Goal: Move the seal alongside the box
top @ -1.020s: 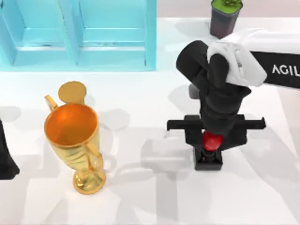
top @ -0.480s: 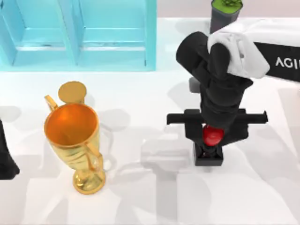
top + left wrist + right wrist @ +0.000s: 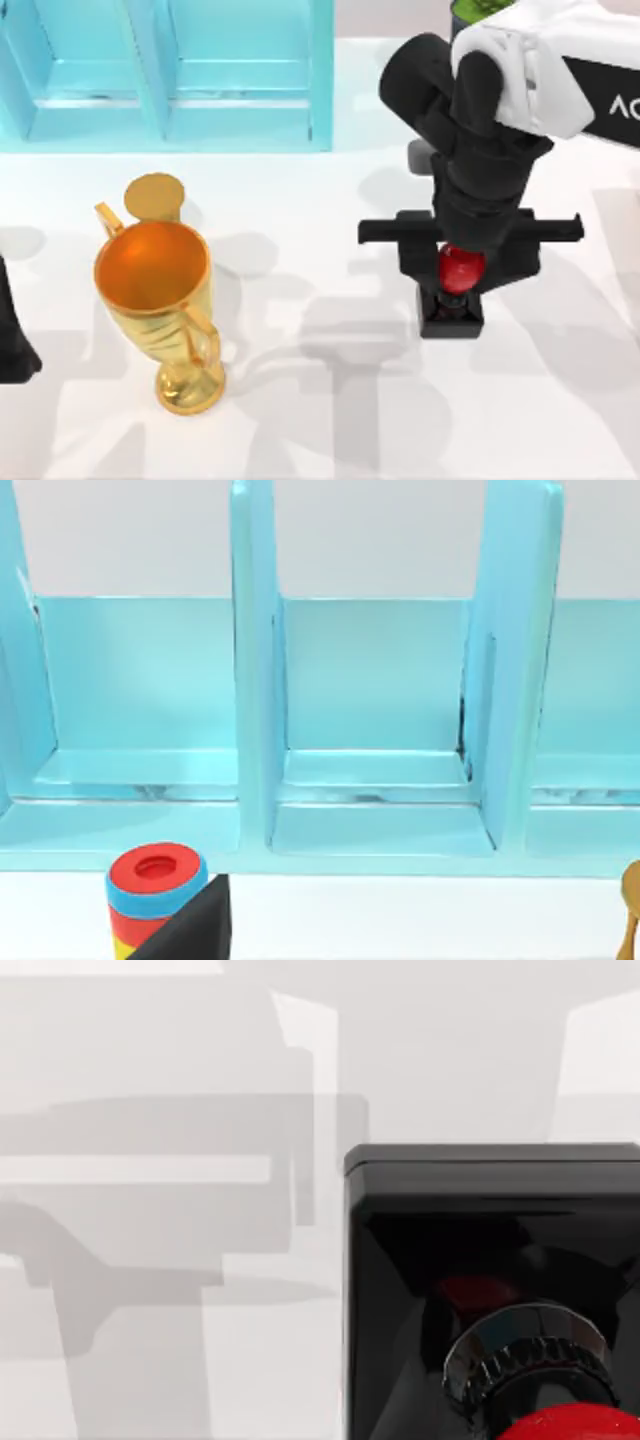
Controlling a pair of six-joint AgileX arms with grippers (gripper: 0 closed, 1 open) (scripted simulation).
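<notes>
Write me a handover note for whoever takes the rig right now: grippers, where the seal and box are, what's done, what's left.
Right gripper: at the seal's red knob, right of table centre, apparently shut on it.
Left arm: parked at the table's left edge.
Seal: still far from the box, its black base probably clear of the table.
Box: blue, at the back left.
Gold trophy stands in front of the box.
Done: grasp.
Left: carry the seal over and set it beside the box.

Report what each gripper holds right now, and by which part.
The right gripper holds the small black-based seal with the glossy red knob, jaws closed on that knob from above. The left arm, parked at the table's left edge, holds nothing.
</notes>
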